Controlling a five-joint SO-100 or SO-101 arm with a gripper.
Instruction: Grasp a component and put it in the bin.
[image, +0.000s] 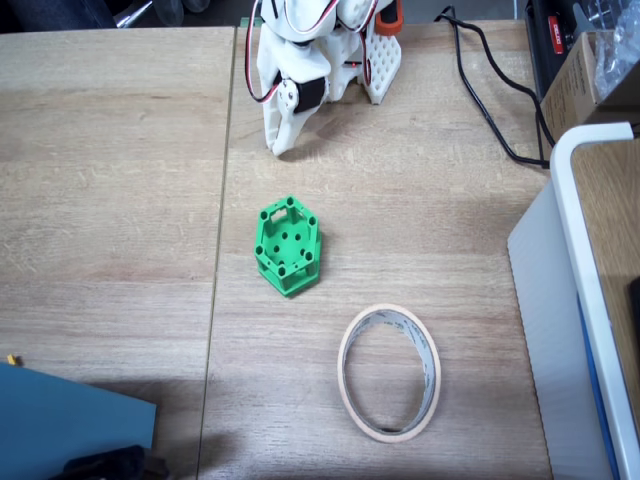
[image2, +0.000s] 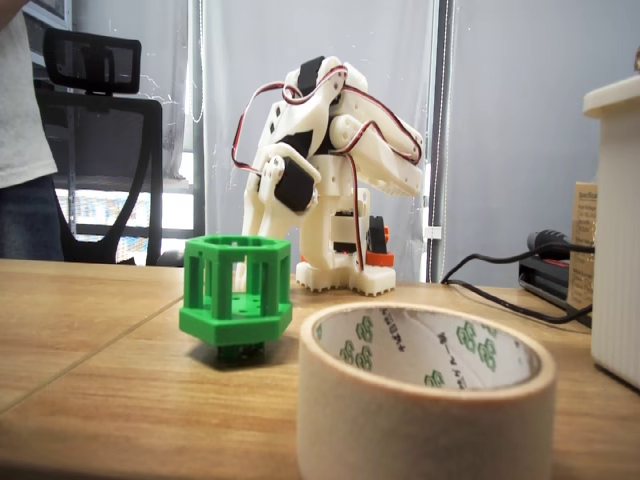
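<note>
Nearest us, the tape ring (image2: 425, 385) waits beside the green block (image: 289, 246), both free on the surface (image: 120, 150); our folded arm's jaws stand shut.

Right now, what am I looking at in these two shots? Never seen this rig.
A small white hobby robot arm, folded up at the back of a wooden table. One fixed view looks straight down; the other sits low at table level, facing the arm. In the top-down view its gripper points down near the table, holding nothing; its jaws are shut. On the table lie a green hexagonal component with round holes and, apart from it, a beige tape ring serving as the bin. A white-edged box stands at the right.
</note>
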